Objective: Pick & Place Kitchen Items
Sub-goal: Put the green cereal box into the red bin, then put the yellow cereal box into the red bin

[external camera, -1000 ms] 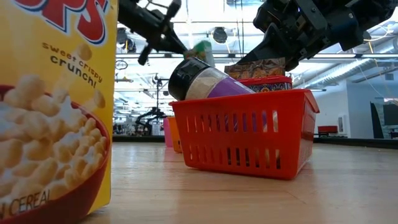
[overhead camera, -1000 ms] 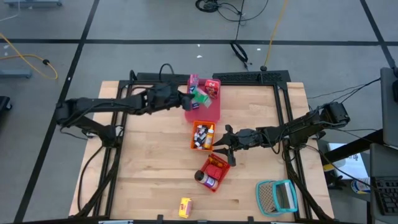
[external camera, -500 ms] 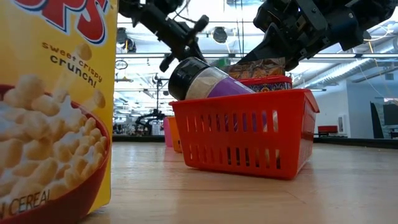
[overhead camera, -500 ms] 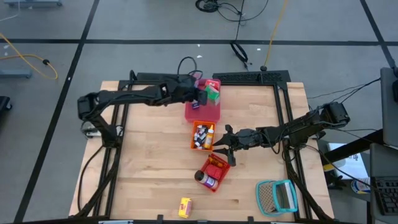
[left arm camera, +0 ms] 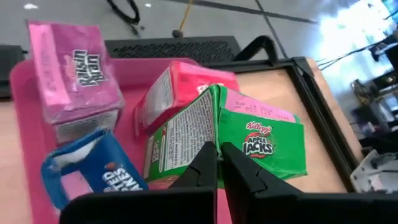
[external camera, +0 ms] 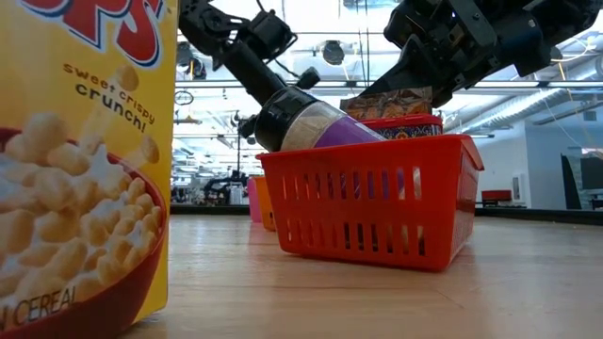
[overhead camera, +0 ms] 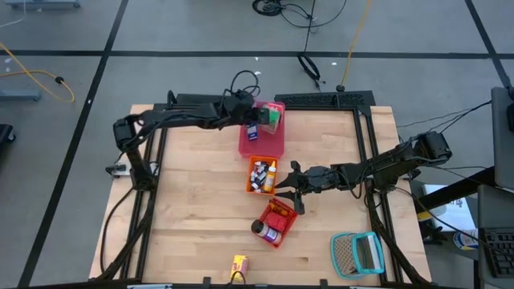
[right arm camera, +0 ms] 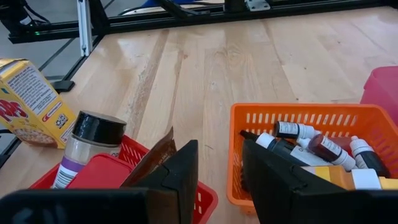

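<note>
My left gripper (overhead camera: pixel 257 120) (left arm camera: pixel 218 160) reaches over the far end of the pink tray (overhead camera: pixel 263 146), shut on a green carton (overhead camera: pixel 274 119) (left arm camera: pixel 261 143). A pink carton (left arm camera: pixel 74 68), a blue carton (left arm camera: pixel 93 177) and a red carton (left arm camera: pixel 180 93) lie in the same tray. My right gripper (overhead camera: pixel 292 187) (right arm camera: pixel 219 171) hangs open between the orange basket (overhead camera: pixel 250 183) of tiny bottles (right arm camera: pixel 298 130) and the red basket (overhead camera: pixel 283 210). In the red basket, a dark-lidded jar (right arm camera: pixel 87 146) leans on the rim beside a red container (right arm camera: pixel 102 171). My left gripper pinches the green carton at a long corner edge (left arm camera: pixel 217 134) between its printed side and its front face. The fingers come slanting down from the table's left side. The carton lies tilted, leaning on the red carton under it.
A yellow cereal carton (overhead camera: pixel 238 265) stands near the table's near edge and fills the left of the low view (external camera: pixel 85 179). A teal-framed mesh item (overhead camera: pixel 357 253) lies at the near right corner. A brown packet (right arm camera: pixel 154 158) sticks up in the red basket by my right gripper.
My left arm has swung toward the far edge and the right, carrying the green carton from the left side of the pink tray to its far right corner. My right arm has kept still.
</note>
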You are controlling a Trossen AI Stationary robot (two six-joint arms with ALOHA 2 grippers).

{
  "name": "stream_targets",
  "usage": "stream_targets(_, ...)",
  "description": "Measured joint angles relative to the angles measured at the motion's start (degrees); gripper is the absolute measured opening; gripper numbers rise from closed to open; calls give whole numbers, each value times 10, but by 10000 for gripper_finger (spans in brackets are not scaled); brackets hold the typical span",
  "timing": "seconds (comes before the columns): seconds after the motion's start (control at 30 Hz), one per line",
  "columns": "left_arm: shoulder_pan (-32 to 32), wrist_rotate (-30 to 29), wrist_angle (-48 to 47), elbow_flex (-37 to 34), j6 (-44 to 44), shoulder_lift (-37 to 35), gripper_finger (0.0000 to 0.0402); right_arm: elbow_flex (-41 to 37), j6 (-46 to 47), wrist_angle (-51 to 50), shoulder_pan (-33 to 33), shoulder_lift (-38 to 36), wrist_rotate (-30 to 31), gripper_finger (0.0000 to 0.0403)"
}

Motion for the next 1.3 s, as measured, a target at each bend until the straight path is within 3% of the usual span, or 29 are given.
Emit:
stream_targets(0.37,4,10,33,0,-10,37,13,0,0,0,0,0,0,116)
stream_targets(0.83,4,19,38,0,5,36,126,0,-2,0,0,0,0,116)
stream_targets(1.07,7,88,61,0,61,3,147,0,-2,-4,0,0,0,116)
stream_targets(1.3,-21,150,-14,0,145,-48,147,0,-1,-17,0,0,0,116)
